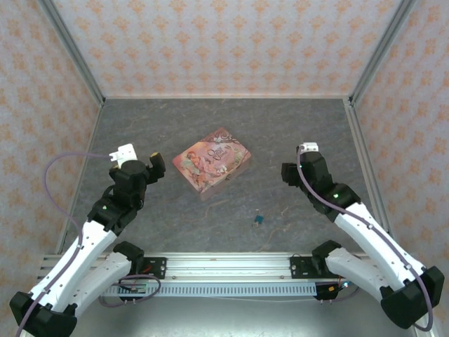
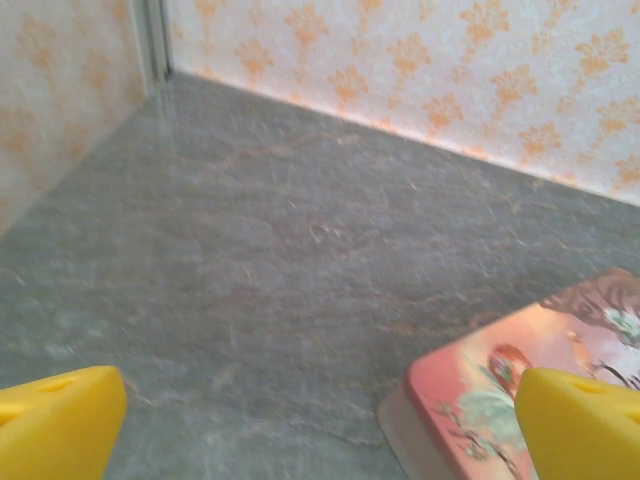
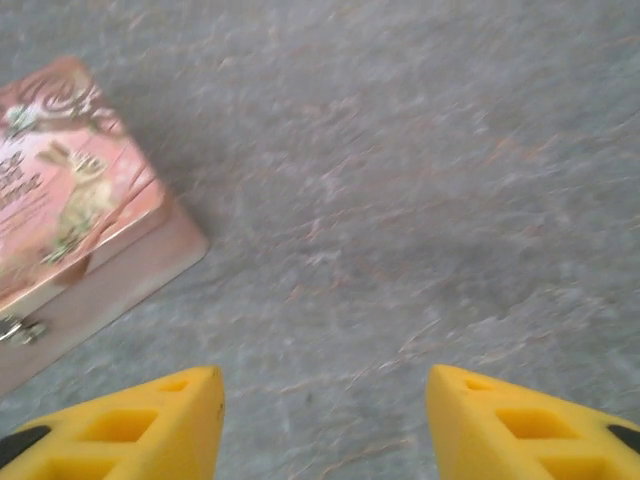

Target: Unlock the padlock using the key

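The left arm (image 1: 88, 242) and right arm (image 1: 375, 235) have white shells, black joints and bases, a green forearm light (image 1: 103, 208), a trailing lilac cable (image 1: 50, 172), and hollowed yellow wedge fingertips (image 3: 150, 425) on the left gripper (image 2: 320, 430) and right gripper (image 3: 320, 425).

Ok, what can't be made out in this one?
- padlock, top view: too small; shackle state unreadable.
- key, top view: too small to tell apart from the padlock.
- pink box: in the left wrist view, cut by the frame edges and partly behind a finger of the left hand; in the right wrist view, cut by the left edge and blurred.
- right hand, right wrist view: fingers cut by the bottom edge.
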